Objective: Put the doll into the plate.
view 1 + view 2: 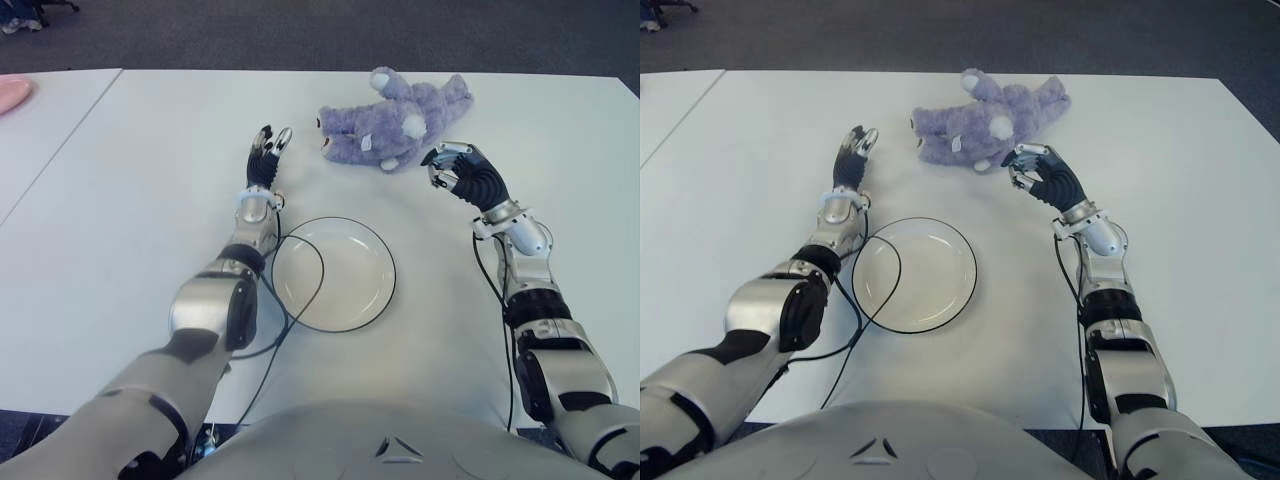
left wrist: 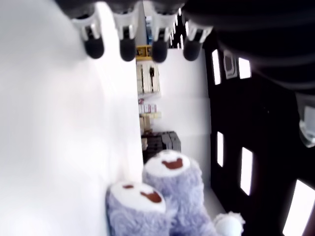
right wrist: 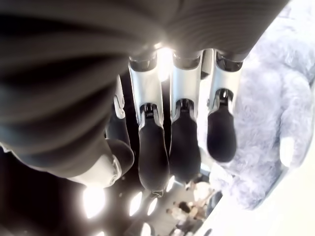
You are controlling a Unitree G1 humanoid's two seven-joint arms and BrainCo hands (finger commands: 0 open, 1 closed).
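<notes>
Even, soft overhead light is filling both eye views, and the white tabletop [image 1: 120,200] is reading bright with only faint shadows lying under the arms and the doll [image 1: 400,120]. In the left wrist view the tabletop is blowing out to near-white glare. In the right wrist view the fingers [image 3: 150,157] are looming dark, blurred and backlit by glaring lamps.

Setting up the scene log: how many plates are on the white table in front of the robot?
1. The round white plate with a dark rim lies on the white table, near the robot, between its arms, with the purple plush doll lying beyond it. None seems hidden.
</notes>
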